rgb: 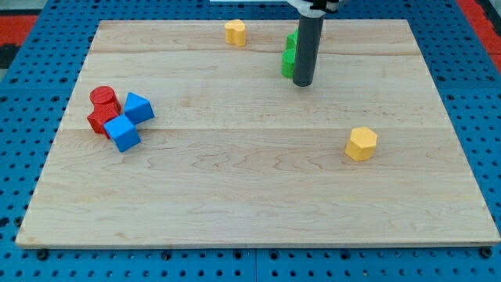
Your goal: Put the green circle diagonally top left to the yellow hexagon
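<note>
My tip (303, 83) rests on the board near the view's top, right of centre. Green block pieces (289, 61) show just left of the rod, touching it or nearly so. The rod hides much of them, so I cannot tell their shapes or whether they are one block or two. A yellow hexagon (361, 143) lies at the view's right, below and to the right of my tip, well apart from it.
A second yellow block (235, 32) sits near the top edge, left of the green. At the view's left is a cluster: a red cylinder (104, 97), a red block (99, 120) and a blue cube and a blue triangle. The wooden board (250, 196) lies on a blue pegboard.
</note>
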Tool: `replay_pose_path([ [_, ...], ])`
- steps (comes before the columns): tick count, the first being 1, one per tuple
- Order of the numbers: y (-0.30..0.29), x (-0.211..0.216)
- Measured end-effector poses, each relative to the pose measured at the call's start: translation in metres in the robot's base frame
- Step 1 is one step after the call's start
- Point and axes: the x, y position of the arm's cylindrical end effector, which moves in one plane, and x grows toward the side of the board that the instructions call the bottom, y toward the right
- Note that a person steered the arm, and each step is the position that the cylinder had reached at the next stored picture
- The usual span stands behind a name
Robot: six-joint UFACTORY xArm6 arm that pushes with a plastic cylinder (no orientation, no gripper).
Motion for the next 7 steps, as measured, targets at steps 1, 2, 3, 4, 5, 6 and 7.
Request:
replay_pose_path([
  [1, 0.0, -0.025],
  [2, -0.005, -0.056],
  [3, -0.006, -0.062],
  [4, 0.026, -0.019],
  [5, 0.087, 0.039],
  [6, 0.109, 0.116],
  [7, 0.096, 0.189],
])
